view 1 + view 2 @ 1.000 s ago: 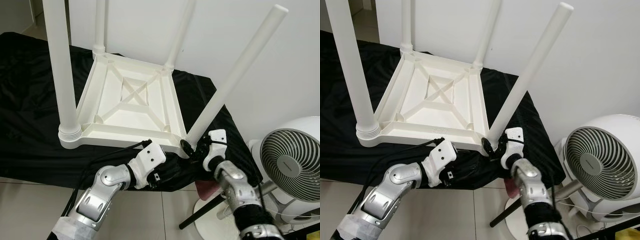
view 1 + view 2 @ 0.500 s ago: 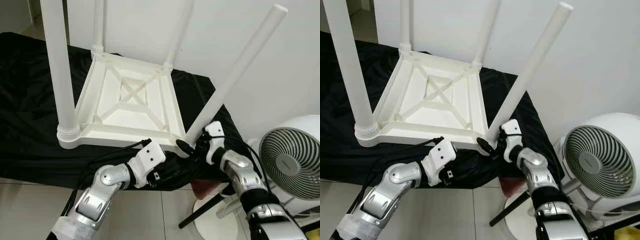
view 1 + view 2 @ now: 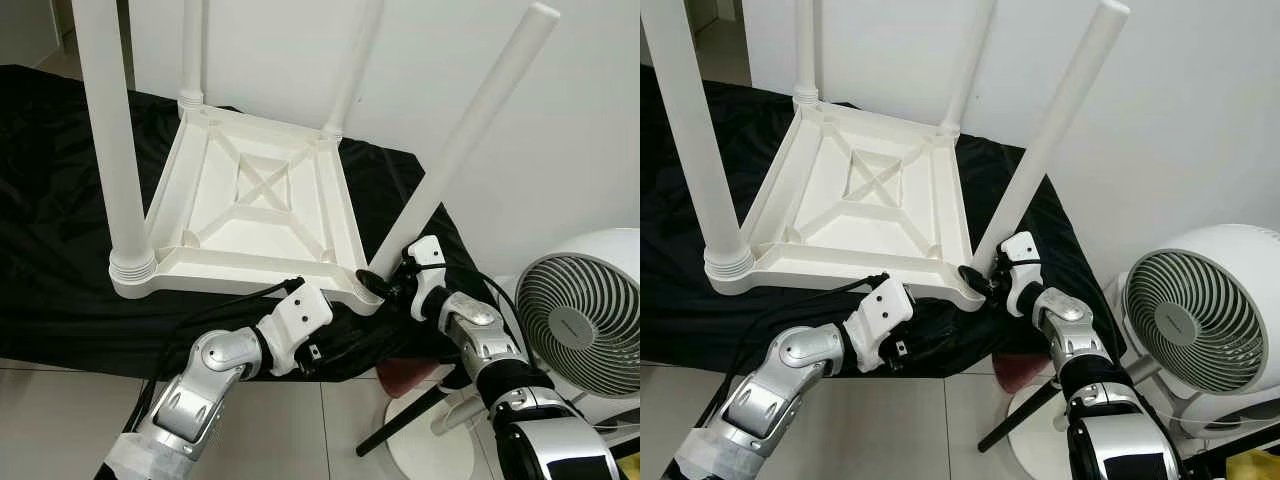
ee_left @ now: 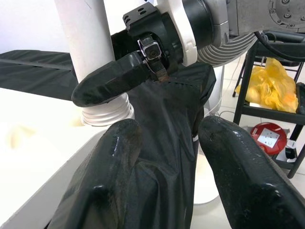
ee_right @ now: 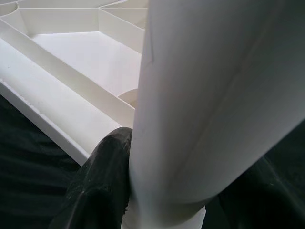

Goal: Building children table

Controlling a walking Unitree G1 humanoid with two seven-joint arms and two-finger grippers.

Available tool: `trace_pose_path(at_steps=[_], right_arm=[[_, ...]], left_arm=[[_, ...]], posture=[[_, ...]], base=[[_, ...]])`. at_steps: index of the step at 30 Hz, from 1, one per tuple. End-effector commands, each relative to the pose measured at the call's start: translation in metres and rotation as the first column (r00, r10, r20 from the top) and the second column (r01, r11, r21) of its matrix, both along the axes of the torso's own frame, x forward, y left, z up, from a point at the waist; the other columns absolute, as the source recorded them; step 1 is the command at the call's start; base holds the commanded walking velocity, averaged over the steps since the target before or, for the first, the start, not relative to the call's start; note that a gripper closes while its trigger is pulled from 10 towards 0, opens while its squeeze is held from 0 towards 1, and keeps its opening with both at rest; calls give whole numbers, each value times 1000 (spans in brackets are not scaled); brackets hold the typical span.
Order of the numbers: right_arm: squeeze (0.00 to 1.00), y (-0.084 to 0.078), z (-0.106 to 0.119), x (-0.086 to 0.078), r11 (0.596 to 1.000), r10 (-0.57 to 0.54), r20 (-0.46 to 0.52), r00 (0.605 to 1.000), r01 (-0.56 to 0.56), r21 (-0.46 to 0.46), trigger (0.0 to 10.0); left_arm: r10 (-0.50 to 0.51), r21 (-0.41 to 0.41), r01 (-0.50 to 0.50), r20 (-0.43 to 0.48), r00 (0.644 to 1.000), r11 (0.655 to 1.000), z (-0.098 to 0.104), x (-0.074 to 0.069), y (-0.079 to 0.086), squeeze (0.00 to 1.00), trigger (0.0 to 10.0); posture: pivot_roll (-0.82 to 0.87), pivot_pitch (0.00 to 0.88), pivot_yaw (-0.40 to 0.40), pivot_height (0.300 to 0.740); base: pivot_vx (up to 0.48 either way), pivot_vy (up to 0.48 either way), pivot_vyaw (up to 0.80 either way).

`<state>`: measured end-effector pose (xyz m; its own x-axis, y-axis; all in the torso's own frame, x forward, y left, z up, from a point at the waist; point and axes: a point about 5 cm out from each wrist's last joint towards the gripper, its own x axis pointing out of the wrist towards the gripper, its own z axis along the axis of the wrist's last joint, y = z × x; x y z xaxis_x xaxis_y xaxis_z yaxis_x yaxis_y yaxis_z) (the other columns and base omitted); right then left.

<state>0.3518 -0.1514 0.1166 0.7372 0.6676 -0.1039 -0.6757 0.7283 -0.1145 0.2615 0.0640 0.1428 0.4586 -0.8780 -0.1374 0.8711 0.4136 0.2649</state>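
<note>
The white children's table (image 3: 250, 200) lies upside down on a black cloth (image 3: 60, 260). Three legs stand upright in its corners. The fourth leg (image 3: 465, 140) leans out to the right, with its threaded foot at the near right corner socket. My right gripper (image 3: 385, 285) is shut on that leg just above its foot; in the right wrist view the leg (image 5: 214, 95) sits between the fingers (image 5: 102, 176). My left gripper (image 4: 167, 157) is open, low over the cloth below that same corner, holding nothing.
A white floor fan (image 3: 585, 320) stands close on the right, with a black pole (image 3: 400, 425) slanting across its base. The white wall is right behind the table. A black rack with a yellow bag (image 4: 271, 86) stands beyond the cloth's edge.
My right forearm has swung out to the right while still gripping the tilted leg, which now stands slightly steeper. The left arm has stayed put.
</note>
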Motion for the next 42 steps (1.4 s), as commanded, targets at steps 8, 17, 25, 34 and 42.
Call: trace_pose_path(at_steps=[8,17,25,34,42], right_arm=[[0,-10,-23,-8,992,-119,-87,989,122,29,10000],[0,7,-31,-9,888,-436,-152,887,452,85,10000],[0,31,-30,-30,752,-628,-181,756,650,106,10000],[1000,36,-22,-35,742,-642,-163,750,660,114,10000],[0,23,-11,-26,818,-552,-90,829,560,130,10000]], left_arm=[[8,-15,-8,14,1000,1000,3,1,-7,0,10000],[-2,-10,2,9,1000,1000,1,-1,-8,0,10000],[-17,-4,17,2,1000,1000,-1,-3,-9,0,10000],[-21,0,21,1,1000,1000,-2,-3,-9,0,10000],[-31,4,31,1,1000,1000,-2,-4,-9,0,10000]], posture=[[134,0,-228,740],[132,0,-227,740],[138,0,-229,740],[136,0,-226,740],[139,0,-222,740]], base=[[0,0,0],[0,0,0],[0,0,0],[0,0,0],[0,0,0]])
